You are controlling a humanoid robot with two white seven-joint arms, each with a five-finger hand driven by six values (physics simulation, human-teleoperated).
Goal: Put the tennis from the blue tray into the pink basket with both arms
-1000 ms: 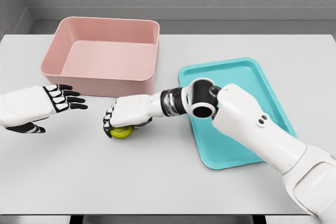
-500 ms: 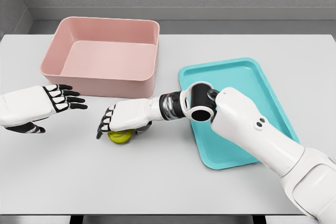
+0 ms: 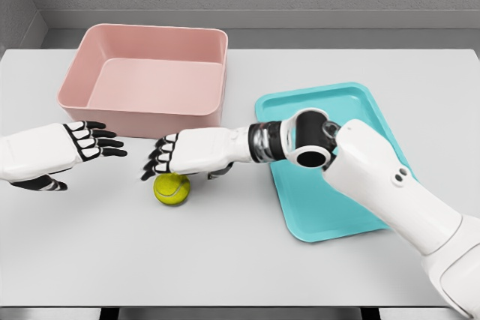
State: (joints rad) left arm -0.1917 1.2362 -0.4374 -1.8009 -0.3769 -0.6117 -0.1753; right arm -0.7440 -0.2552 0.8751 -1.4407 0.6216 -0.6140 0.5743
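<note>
Both hands are open: my right hand (image 3: 176,157) hovers just above the ball (image 3: 172,189) on the table (image 3: 240,260), left hand (image 3: 84,142) waiting beside for the handover.

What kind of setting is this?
Likely a simulated tabletop manipulation bench, not a real room: a plain white table against bare grey walls, holding only a pink basket, a blue tray and a tennis ball.

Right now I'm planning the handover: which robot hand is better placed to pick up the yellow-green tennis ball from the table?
Left. The left robot hand is open, facing the yellow-green tennis ball and nearer the pink basket. The right robot hand hovers open above the ball.
</note>
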